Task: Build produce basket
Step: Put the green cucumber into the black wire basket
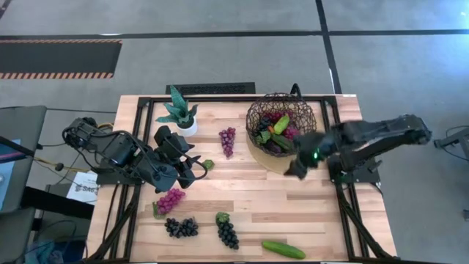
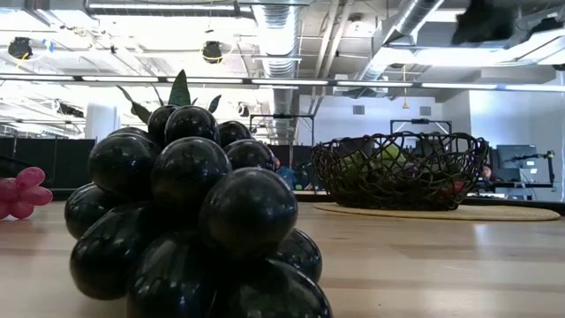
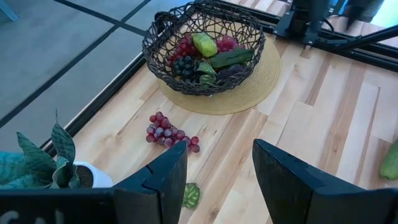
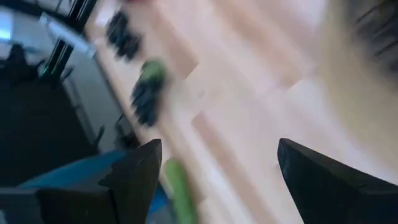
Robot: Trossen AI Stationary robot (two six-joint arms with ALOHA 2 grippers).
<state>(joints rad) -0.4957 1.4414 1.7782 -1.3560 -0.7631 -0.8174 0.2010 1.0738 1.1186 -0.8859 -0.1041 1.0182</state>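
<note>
While the right gripper (image 1: pixel 297 170) hangs spread and empty just off the near edge of the basket (image 1: pixel 281 123), the left gripper (image 1: pixel 196 166) also stands open, holding nothing, beside a small green leaf (image 1: pixel 208 164). Loose produce lies nearer the left arm: a purple grape bunch (image 1: pixel 227 140) just ahead of its fingers toward the basket, its long axis running front to back, and a magenta bunch (image 1: pixel 170 199) close by. Black bunches (image 1: pixel 181 227) and a cucumber (image 1: pixel 283 249) lie well apart along the front edge. The basket, on a tan mat (image 3: pixel 261 81), already holds grapes and cucumbers. Pale wooden table (image 1: pixel 293 213), potted plant (image 1: pixel 179 114) at the back; an open workshop shows beyond.
</note>
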